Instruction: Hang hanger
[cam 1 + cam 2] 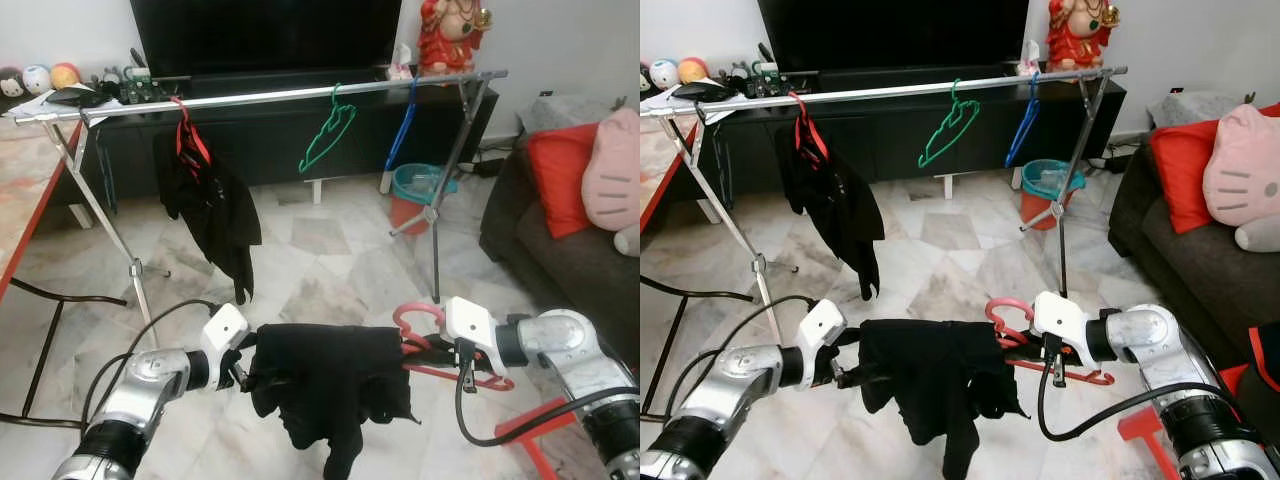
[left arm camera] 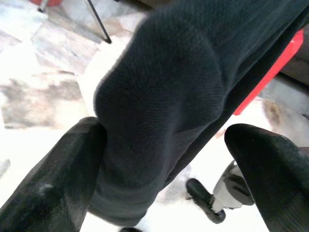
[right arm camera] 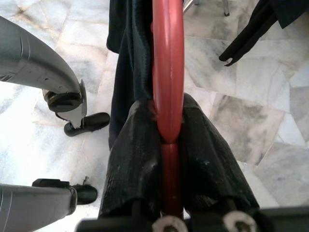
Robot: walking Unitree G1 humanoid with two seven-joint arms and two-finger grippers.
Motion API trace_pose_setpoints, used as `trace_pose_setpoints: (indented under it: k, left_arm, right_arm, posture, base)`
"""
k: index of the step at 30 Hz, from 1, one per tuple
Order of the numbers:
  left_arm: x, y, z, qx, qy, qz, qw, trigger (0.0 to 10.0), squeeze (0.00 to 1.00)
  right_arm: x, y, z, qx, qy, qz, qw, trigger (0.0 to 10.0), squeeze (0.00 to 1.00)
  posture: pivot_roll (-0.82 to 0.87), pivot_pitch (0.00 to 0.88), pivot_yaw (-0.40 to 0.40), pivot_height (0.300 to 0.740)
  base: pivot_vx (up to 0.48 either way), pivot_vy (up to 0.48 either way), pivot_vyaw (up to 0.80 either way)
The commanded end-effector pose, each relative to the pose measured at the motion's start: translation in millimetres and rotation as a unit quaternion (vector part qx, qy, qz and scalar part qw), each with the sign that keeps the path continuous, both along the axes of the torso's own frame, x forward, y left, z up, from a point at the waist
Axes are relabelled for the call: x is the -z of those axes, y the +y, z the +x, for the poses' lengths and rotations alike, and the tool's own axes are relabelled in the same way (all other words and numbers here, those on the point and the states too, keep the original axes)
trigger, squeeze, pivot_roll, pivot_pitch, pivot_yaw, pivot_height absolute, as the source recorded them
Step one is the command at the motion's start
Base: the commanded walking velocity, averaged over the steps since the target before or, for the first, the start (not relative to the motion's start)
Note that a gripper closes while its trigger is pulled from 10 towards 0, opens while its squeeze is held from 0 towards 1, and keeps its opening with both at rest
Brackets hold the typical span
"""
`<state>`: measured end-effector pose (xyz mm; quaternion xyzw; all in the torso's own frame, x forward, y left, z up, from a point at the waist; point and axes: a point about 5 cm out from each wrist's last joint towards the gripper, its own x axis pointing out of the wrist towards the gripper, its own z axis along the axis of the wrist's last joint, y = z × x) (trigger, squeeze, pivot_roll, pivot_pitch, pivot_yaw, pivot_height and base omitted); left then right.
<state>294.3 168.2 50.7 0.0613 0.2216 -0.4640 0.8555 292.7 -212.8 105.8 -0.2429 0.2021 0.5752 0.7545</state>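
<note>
A black garment (image 1: 330, 385) hangs on a red hanger (image 1: 415, 318), held low between my two arms above the marble floor. My right gripper (image 1: 425, 350) is shut on the red hanger (image 3: 167, 72) near its hook, with its fingers (image 3: 130, 159) pressed on both sides. At the garment's other end is my left gripper (image 1: 243, 368), open, with the black cloth (image 2: 183, 96) lying between its spread fingers (image 2: 53, 188). Ahead stands a silver clothes rail (image 1: 260, 97). It carries another black garment (image 1: 210, 200) on a red hanger, a bare green hanger (image 1: 328, 130) and a blue hanger (image 1: 403, 125).
A dark TV cabinet (image 1: 290, 140) stands behind the rail, and a teal bin (image 1: 420, 185) sits by its right legs. To the right is a dark sofa (image 1: 540, 250) with a red cushion (image 1: 560, 180). A red-edged table (image 1: 25, 190) runs along the left.
</note>
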Motion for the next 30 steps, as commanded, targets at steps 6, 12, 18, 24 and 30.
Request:
trace_pose_setpoints:
  k: [6,12,18,24,30]
  left_arm:
    - [10,6.6,4.4,-0.030,0.026,0.003,0.999,10.0,0.00]
    - [14,6.1,3.7,-0.036,0.030,-0.004,0.999,0.0,0.00]
    - [14,6.1,6.2,-0.046,0.030,-0.014,0.998,0.0,0.00]
    - [13,5.9,6.3,-0.038,0.027,-0.017,0.999,0.0,0.00]
    - [13,5.3,6.9,-0.034,0.029,-0.023,0.999,0.0,0.00]
  right_arm:
    - [-16,3.4,1.5,-0.014,-0.018,0.020,1.000,0.0,0.00]
    - [-17,2.1,1.3,-0.010,-0.017,0.020,1.000,0.0,0.00]
    - [-17,2.2,2.3,-0.005,-0.016,0.021,1.000,0.0,0.00]
    - [-16,2.5,2.5,-0.003,-0.014,0.022,1.000,0.0,0.00]
    - [-16,3.8,2.5,-0.004,-0.014,0.022,1.000,0.0,0.00]
  posture:
    - [0.01,0.000,-0.035,0.740]
    - [0.01,0.000,-0.036,0.740]
    - [0.01,0.000,-0.037,0.740]
    - [0.01,0.000,-0.038,0.740]
    - [0.01,0.000,-0.038,0.740]
  base:
    - [0.000,0.000,0.00]
    - [0.000,0.000,0.00]
    - [0.000,0.000,0.00]
    - [0.000,0.000,0.00]
    - [0.000,0.000,0.00]
